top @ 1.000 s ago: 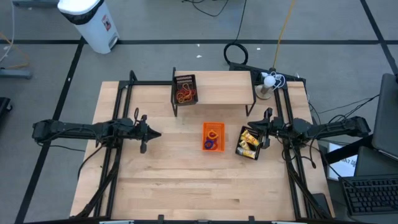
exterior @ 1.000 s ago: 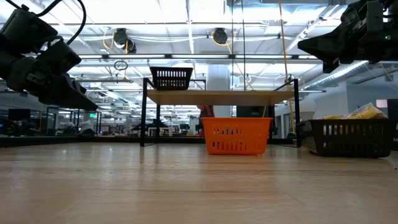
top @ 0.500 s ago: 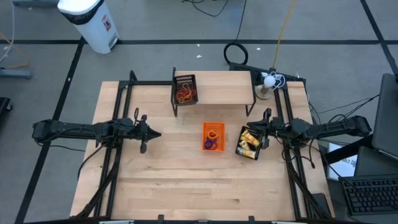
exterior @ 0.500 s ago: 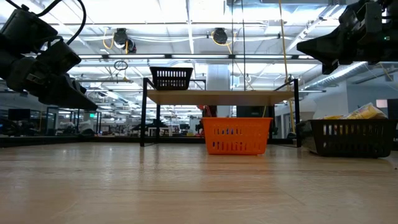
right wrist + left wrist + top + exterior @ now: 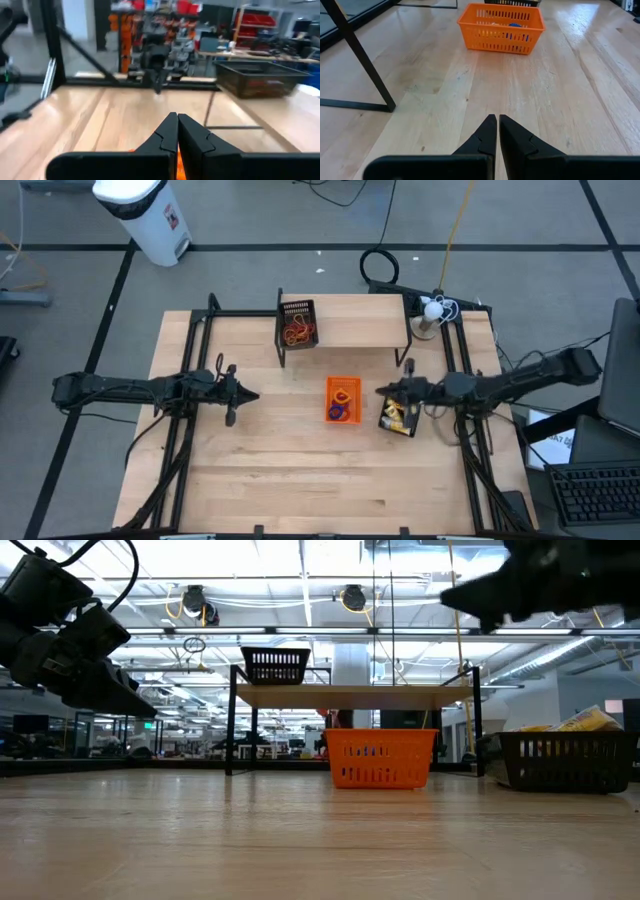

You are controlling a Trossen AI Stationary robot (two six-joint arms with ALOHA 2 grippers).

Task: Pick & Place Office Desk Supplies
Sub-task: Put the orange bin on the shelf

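Red and orange rubber bands (image 5: pixel 296 332) lie in a black mesh tray (image 5: pixel 297 312) on the raised shelf at the back. Small coloured rings (image 5: pixel 341 406) lie in the orange tray (image 5: pixel 341 385) at mid-table. Yellow oblong pieces (image 5: pixel 399 414) fill a second black mesh tray (image 5: pixel 411 428) to its right. My right gripper (image 5: pixel 381 391) (image 5: pixel 177 118) is shut and hangs level, high above that tray's left edge, pointing toward the orange tray. My left gripper (image 5: pixel 252 394) (image 5: pixel 497 120) is shut above bare wood at mid-left, pointing at the orange tray (image 5: pixel 501 27).
The shelf's black legs (image 5: pixel 281 350) (image 5: pixel 362 57) stand on the table between the arms. A white lamp-like object (image 5: pixel 430 312) sits at the far right corner. Bare wood (image 5: pixel 300 470) fills the near half of the table.
My right gripper has gone up and toward the table's left edge, from the right side of the mesh tray with yellow pieces to above its left edge. It stays shut. Nothing on the table has moved.
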